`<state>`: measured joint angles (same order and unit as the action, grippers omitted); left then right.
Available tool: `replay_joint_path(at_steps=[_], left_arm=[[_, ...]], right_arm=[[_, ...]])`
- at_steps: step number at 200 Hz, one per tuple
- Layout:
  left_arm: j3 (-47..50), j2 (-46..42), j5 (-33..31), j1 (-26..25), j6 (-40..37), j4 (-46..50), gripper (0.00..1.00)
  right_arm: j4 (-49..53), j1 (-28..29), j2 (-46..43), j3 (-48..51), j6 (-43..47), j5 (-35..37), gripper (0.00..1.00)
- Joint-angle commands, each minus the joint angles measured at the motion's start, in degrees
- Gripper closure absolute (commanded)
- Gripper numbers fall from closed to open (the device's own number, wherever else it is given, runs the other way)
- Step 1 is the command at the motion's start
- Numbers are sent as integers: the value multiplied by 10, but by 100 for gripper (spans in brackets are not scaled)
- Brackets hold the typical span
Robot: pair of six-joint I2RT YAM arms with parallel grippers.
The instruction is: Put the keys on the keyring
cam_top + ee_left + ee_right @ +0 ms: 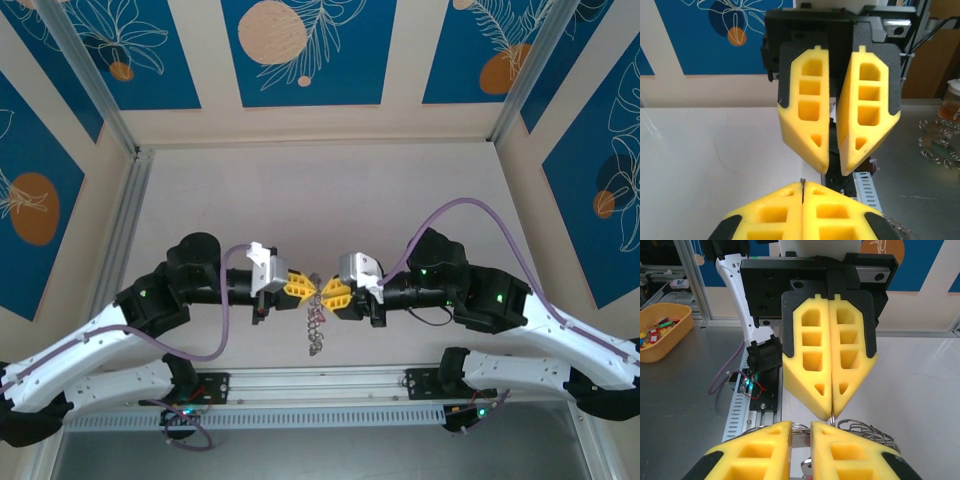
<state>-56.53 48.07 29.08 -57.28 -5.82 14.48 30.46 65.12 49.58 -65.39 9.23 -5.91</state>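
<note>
Left hand [308,287]: fingers pressed together, pinching a thin metal edge at their tips, judged to be the keyring [802,186].
Right hand [325,291]: fingers slightly parted, tip to tip with the left hand; no grip can be made out.
Keyring position: held in the air between the two hands, above the near part of the table [300,190].
Keys [315,325]: small, silvery, dangling in a long chain of linked metal rings below the meeting point.
Progress: judged late; a chain hangs together, but whether any key is left to thread cannot be told.
</note>
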Motion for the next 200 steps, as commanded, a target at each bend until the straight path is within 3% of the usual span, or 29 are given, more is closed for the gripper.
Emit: replay_joint_path(at_steps=[1, 131, 200], left_arm=[[16, -19, 42, 1, 23, -96, 100], [100, -40, 106, 2, 91, -301, 100], [89, -46, 67, 5, 60, -257, 100]], right_arm=[[-8, -4, -2, 10, 3, -17, 82], [-33, -19, -9, 21, -5, -36, 82], [-55, -19, -68, 53, -21, 8, 72]])
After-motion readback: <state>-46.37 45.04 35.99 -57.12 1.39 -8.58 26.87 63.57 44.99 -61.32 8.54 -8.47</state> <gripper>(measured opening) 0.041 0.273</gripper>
